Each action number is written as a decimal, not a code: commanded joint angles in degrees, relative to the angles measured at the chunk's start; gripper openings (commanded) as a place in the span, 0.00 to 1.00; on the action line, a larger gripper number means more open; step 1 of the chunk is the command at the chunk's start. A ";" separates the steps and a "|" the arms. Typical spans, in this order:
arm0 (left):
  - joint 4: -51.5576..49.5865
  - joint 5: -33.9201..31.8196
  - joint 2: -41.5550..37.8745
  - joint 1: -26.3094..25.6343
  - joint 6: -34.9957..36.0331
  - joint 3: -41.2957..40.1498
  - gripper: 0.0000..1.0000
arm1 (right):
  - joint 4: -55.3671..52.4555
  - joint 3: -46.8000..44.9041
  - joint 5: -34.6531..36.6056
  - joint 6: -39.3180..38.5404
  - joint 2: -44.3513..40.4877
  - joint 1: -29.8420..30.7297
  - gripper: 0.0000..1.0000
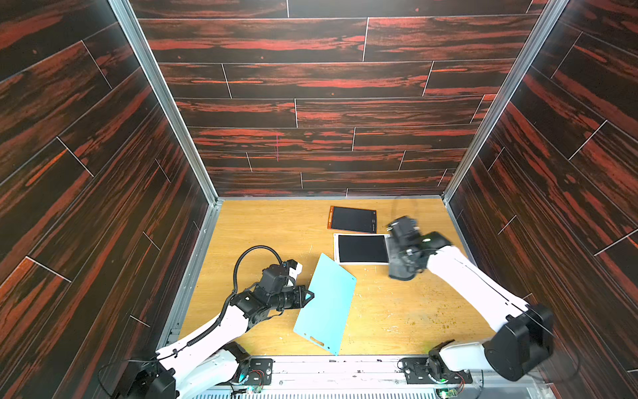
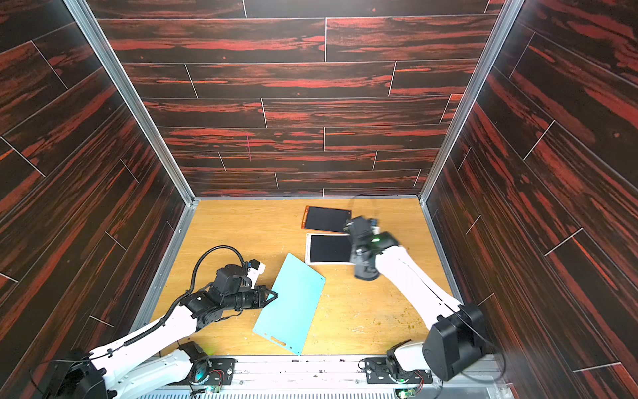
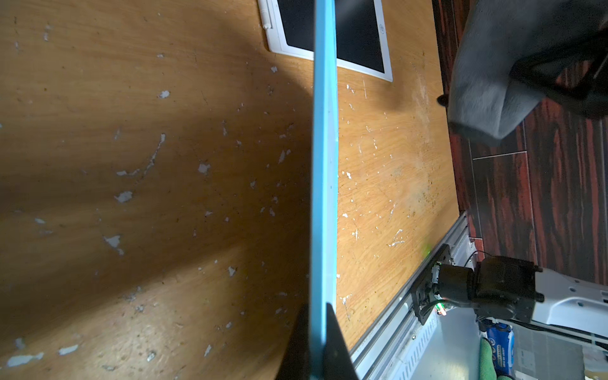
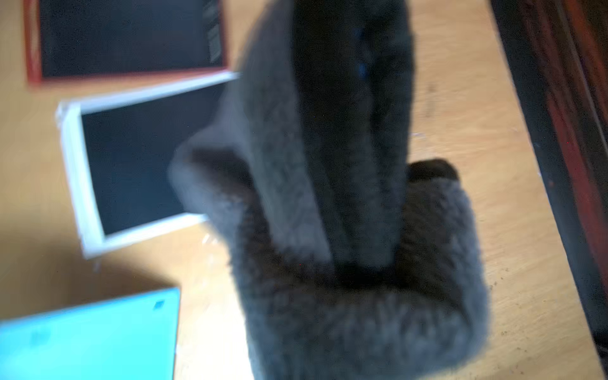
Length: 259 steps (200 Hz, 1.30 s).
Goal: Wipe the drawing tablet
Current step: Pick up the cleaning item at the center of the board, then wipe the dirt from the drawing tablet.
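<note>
On the worktop, toward its front left, the left gripper was clenched on one long edge of the light-blue drawing tablet; the left wrist view showed its fingers pinching the panel from both faces; the tablet was tilted, plain blue face up in both top views, and cast a broad shadow on the wood; whether its near corner touched the worktop could not be told.

The right gripper was grasping a grey cloth; the cloth hid the fingers in the right wrist view, which was blurred; it hung folded, just beside the right end of a white-framed tablet; contact between the two could not be confirmed.

The white-framed tablet lay flat, dark screen up, right of centre; an orange-framed tablet lay flat just behind it, near the back wall, the two close but apart; the blue tablet's far corner stood near the white frame's front left corner.

The worktop surface was scuffed, with pale chips and dark specks visible.
</note>
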 commanded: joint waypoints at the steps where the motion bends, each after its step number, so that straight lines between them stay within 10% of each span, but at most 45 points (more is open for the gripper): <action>1: -0.64 -0.07 0.30 0.05 0.14 0.74 0.00 | -5.20 -1.65 1.46 1.23 3.15 5.66 0.00; 80: 3.53 -1.97 0.58 0.05 -2.55 -1.38 0.00 | -0.47 5.09 -5.55 7.05 22.91 21.55 0.00; 189: 3.52 -1.87 1.04 0.05 -2.45 -1.11 0.00 | 33.70 8.01 -60.32 7.22 20.29 23.01 0.00; 259: 2.03 -2.54 0.35 0.05 -1.91 -0.54 0.00 | 28.09 -19.67 -43.72 9.19 15.34 15.58 0.00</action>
